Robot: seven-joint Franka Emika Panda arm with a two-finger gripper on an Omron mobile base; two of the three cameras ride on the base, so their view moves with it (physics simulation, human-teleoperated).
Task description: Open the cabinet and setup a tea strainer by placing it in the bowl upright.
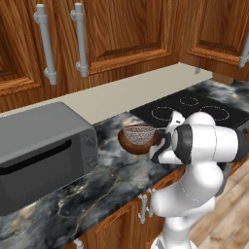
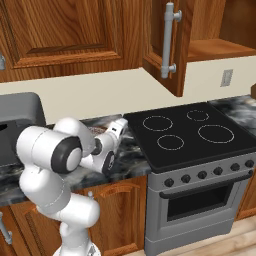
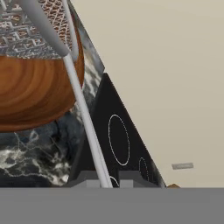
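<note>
Marble counter [image 1: 112, 180] holds bowl [image 1: 138, 143] with tea strainer [image 1: 139, 132] inside; end effector [image 3: 104, 181] seemingly clamps its handle.

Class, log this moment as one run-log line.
pincer: shut on tea strainer handle | tea strainer: basket in bowl | cabinet door: open

The robot arm [image 1: 204, 146] is built of glossy white, rounded segments that swell into bulbous housings at each joint. Dark grey to black bands and caps mark the joints, one showing as a wide black ring around the big rounded link [image 2: 60, 152] in the right base view. Thin seam lines cross the white shells, and the forearm [image 2: 111, 142] tapers to a slimmer white section with a dark collar.
</note>
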